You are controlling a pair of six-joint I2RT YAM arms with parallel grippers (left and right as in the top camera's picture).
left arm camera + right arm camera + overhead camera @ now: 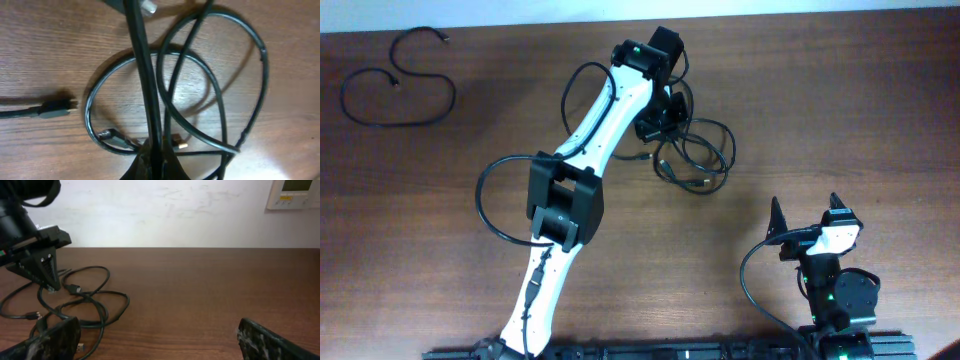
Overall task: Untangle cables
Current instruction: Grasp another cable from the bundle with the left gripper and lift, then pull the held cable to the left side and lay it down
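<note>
A tangled bundle of thin black cables (pixel 705 150) lies on the wooden table right of centre at the back. My left gripper (pixel 653 125) is down at the bundle's left side. In the left wrist view the jaws (pixel 155 160) are shut on one black strand (pixel 142 65) that runs straight up from them, over the loops (pixel 215 90). A loose plug end (pixel 55 107) lies to the left. My right gripper (pixel 807 215) is open and empty at the front right, apart from the bundle (pixel 85 302).
A separate thin black cable (pixel 395 85) lies in a loose curl at the table's far left back corner. The left arm (pixel 590 130) stretches diagonally across the table's middle. A wall stands behind the table.
</note>
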